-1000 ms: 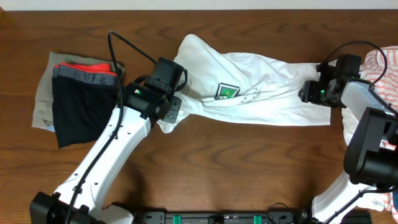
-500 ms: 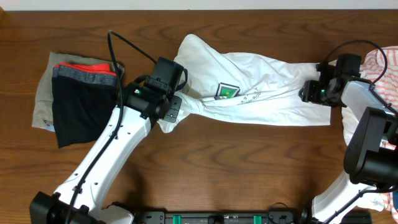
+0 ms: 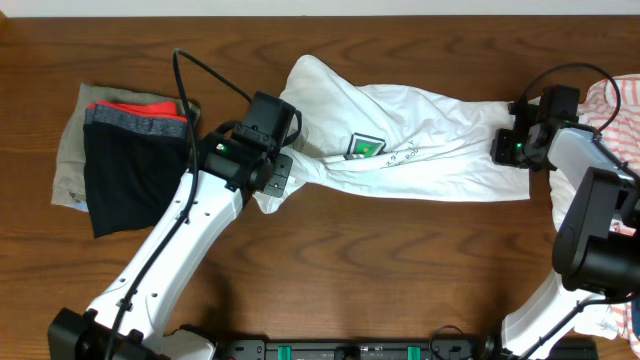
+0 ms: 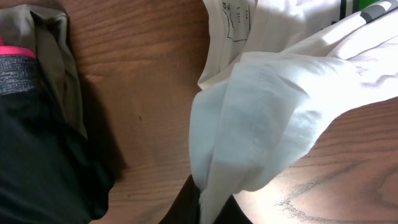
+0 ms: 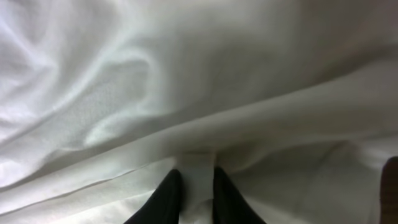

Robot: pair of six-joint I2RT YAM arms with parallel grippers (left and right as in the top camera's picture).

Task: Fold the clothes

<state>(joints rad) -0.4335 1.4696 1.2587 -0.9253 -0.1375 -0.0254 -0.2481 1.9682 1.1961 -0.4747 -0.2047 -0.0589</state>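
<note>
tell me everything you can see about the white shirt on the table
The white shirt is thin, soft-looking cloth, creased and bunched, not yet folded. It lies stretched in a long band across the far half of the wooden table, its small green-and-black square print facing up near the middle. The left gripper pinches a fold at its left end; the right gripper is closing on a fold at its right end, jaws not yet shut on the cloth.

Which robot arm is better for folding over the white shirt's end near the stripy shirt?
Right, probably. The right gripper is closing on the white shirt at that end, beside the striped shirt. The left gripper grips the opposite end, near the dark stack.
</note>
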